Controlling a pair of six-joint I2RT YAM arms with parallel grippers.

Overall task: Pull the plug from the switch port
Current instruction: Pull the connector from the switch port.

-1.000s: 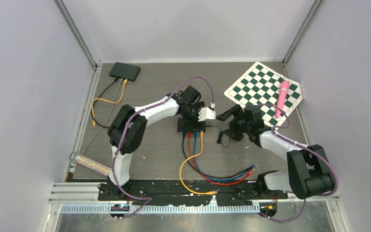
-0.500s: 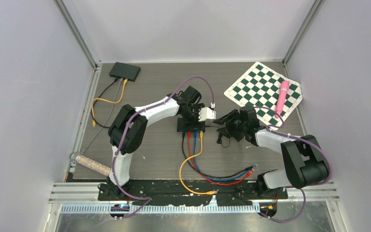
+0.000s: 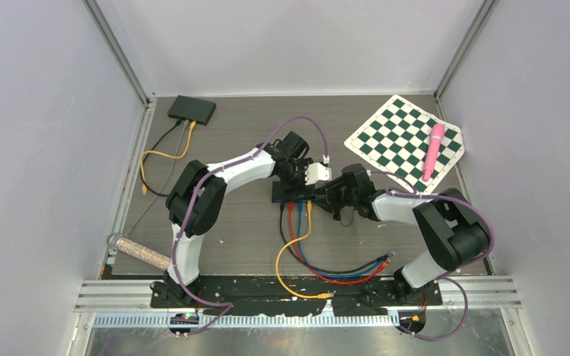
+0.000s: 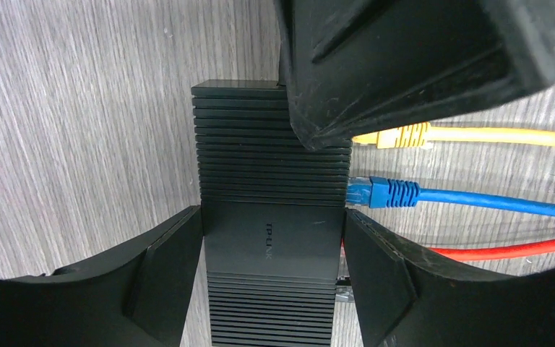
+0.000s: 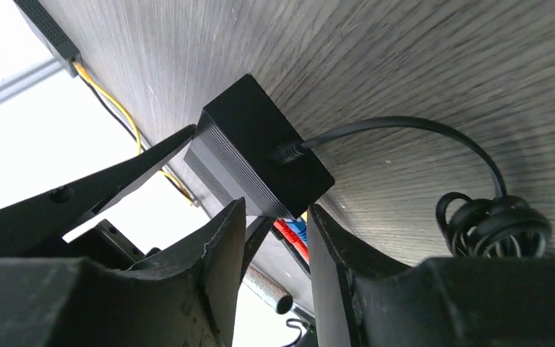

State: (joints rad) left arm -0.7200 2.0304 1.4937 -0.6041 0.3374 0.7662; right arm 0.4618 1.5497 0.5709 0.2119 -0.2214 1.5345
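Note:
The black switch [image 3: 294, 194] lies mid-table with yellow [image 4: 401, 136], blue [image 4: 386, 193] and red plugs in its near-side ports. My left gripper [image 4: 273, 246] comes down from above, and its jaws press both long sides: it is shut on the switch [image 4: 271, 238]. My right gripper [image 3: 325, 199] is at the switch's right front corner. One of its fingers [image 4: 405, 58] is beside the head of the yellow plug. In the right wrist view my right gripper [image 5: 276, 211] shows a narrow gap between its fingertips, with the switch [image 5: 260, 159] corner and the red and blue plugs [image 5: 293, 235] beyond.
A black power lead [image 5: 405, 126] leaves the switch's right end and ends in a coil [image 3: 341, 215] beside my right gripper. A second black box [image 3: 191, 110] sits back left; a chessboard [image 3: 404, 139] with a pink stick [image 3: 434, 152] back right. A clear tube [image 3: 139, 252] lies front left.
My right arm has swung left from the chessboard side to the switch's front corner, its jaws narrowing. My left jaws have closed onto the switch's sides.

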